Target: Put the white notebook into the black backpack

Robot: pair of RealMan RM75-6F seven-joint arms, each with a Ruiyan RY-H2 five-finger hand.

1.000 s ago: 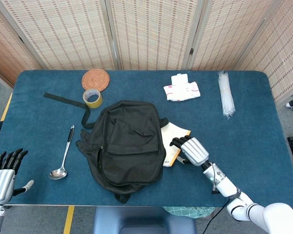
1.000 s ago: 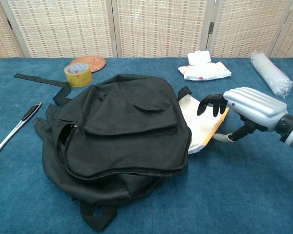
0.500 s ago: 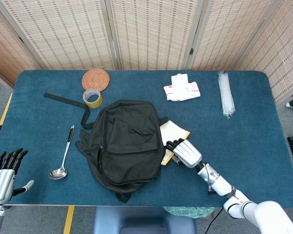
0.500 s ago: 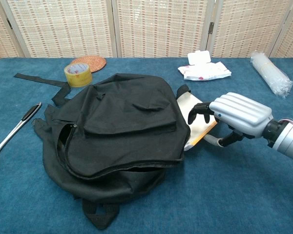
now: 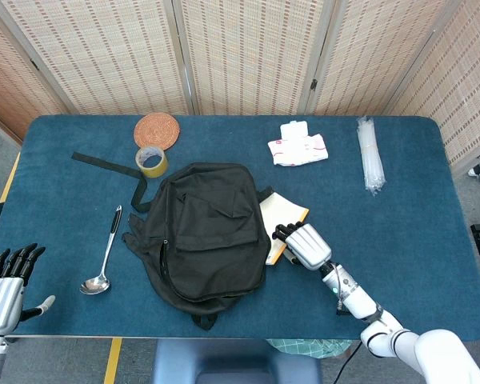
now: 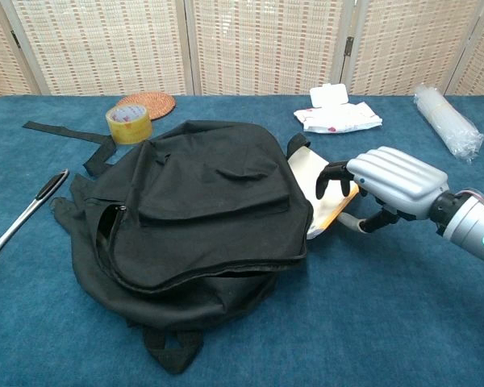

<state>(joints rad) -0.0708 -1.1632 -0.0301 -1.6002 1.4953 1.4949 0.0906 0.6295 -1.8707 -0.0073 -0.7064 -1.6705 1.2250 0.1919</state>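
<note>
The black backpack (image 5: 208, 232) lies flat in the middle of the table, its zip gaping along the left side (image 6: 113, 242). The white notebook (image 5: 284, 218) with an orange edge sticks out from under the backpack's right side (image 6: 316, 187). My right hand (image 5: 304, 244) grips the notebook's right edge, dark fingertips on top and thumb beneath (image 6: 387, 181). My left hand (image 5: 4, 288) hovers over the table's near-left corner, fingers apart and holding nothing; the chest view does not show it.
A metal ladle (image 5: 104, 256) lies left of the backpack. A tape roll (image 5: 152, 161), a woven coaster (image 5: 156, 130) and a black strap (image 5: 104, 164) sit at the back left. A white wipes packet (image 5: 298, 146) and a clear plastic bundle (image 5: 370, 154) lie at the back right.
My right hand has carried the notebook slightly left, still partly under the backpack's side. The backpack has been nudged slightly left. The left hand has stayed still.
</note>
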